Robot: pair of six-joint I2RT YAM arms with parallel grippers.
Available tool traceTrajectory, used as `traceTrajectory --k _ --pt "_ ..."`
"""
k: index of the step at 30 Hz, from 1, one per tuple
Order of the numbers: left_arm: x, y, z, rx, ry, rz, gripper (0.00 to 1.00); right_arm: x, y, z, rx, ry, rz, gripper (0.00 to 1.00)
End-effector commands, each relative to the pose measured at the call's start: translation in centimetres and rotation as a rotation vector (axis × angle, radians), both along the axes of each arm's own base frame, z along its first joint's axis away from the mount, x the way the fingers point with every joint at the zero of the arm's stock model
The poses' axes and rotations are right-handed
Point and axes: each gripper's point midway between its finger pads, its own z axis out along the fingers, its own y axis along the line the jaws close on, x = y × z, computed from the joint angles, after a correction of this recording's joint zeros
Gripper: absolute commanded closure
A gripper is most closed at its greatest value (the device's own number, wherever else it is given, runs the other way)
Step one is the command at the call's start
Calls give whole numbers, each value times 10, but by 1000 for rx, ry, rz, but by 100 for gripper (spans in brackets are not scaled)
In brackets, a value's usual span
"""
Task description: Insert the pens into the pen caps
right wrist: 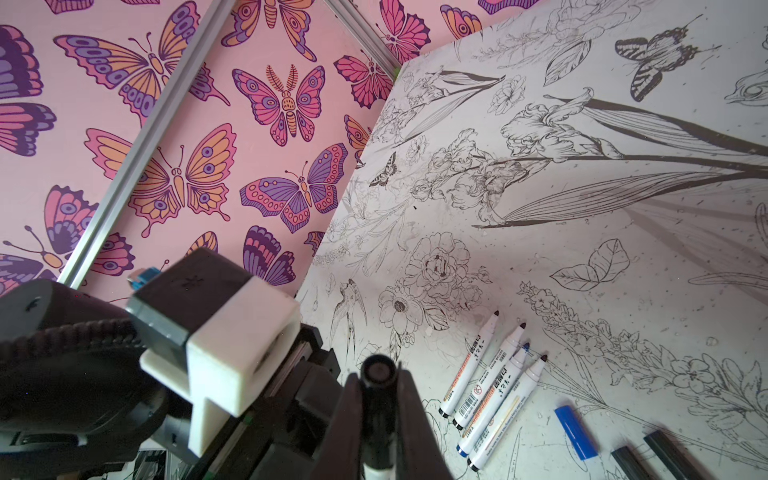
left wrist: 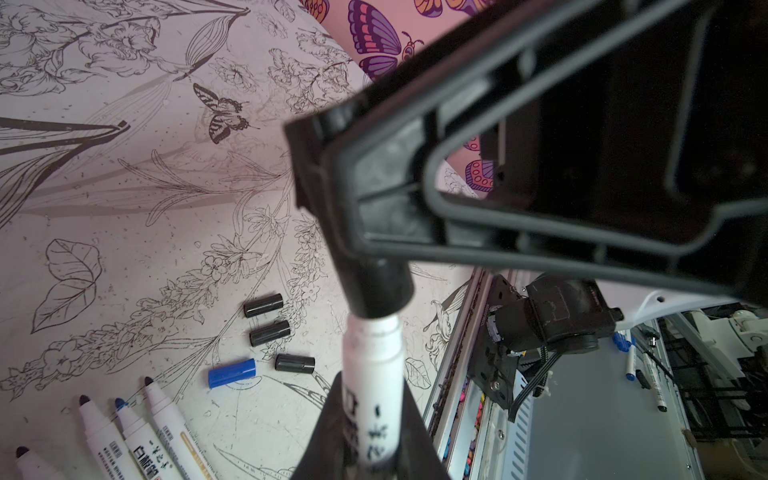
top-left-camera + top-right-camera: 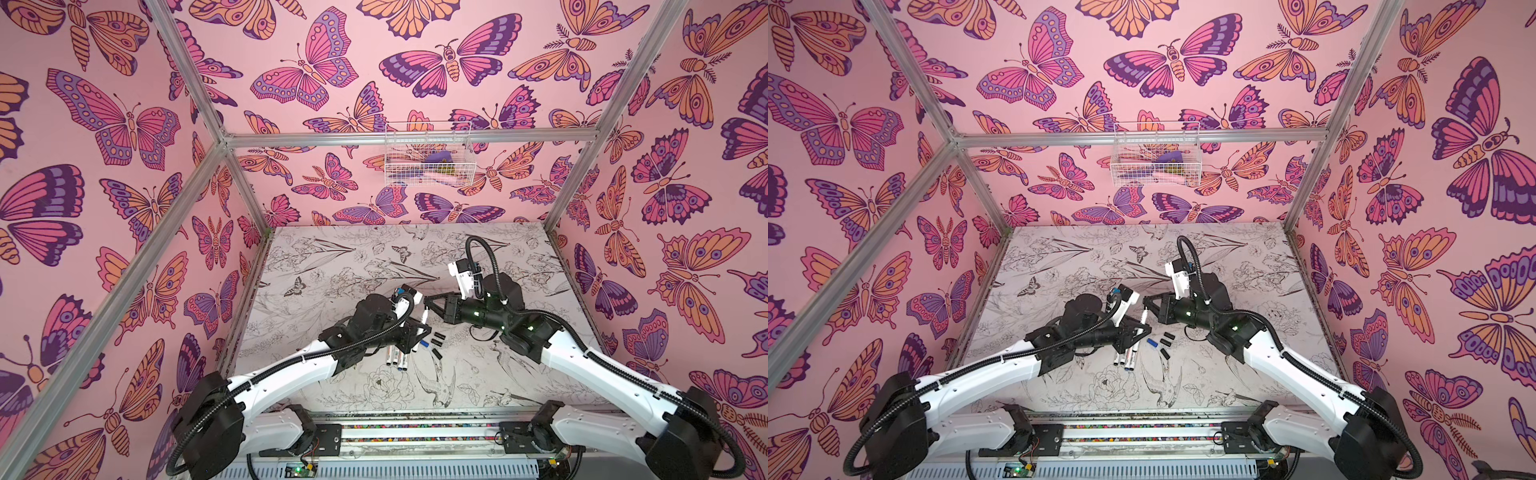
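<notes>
- Pink butterfly walls box in a worktop [image 3: 332, 266] printed with line-drawn flowers. The action sits at centre frame in both top views.
- Your left gripper [image 2: 374, 432] is clamped narrow on the barrel of a white marker pen [image 2: 374, 374].
- Your right gripper [image 1: 379, 415] is pinched on a black cap [image 2: 380, 286] that sits over the pen's tip.
- The step in hand, as I judge it, is seating the first cap. Some white neck shows below the cap, so it may not be fully home.
- The next move calls for you to press the two grippers together straight along the pen's axis, with no sideways lean. Then release the cap.
- The marker pen is held clear above the worktop. In the top views its long axis runs nearly up the frame, capped end uppermost and tilted slightly right, toward the right gripper.
- Four pens [image 3: 397, 358] lie uncapped just below centre, side by side and parallel, with their coloured butt ends toward the lower edge of the frame.
- A blue cap [image 3: 424, 344] and three black caps [image 3: 435, 343] lie loose just to their right.
</notes>
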Motion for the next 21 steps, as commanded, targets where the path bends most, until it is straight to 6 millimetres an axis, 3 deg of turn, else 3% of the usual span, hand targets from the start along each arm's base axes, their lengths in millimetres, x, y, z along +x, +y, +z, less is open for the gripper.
traceTrajectory --k 1,10,21 --pt "16 -1 31 -116 -44 48 100 -18 5 -7 -6 24 64 100" --pt "35 6 73 -191 -118 92 100 -46 16 9 40 -31 218 100" --pt "64 22 88 -152 -233 246 100 -69 11 9 -29 -74 320 98"
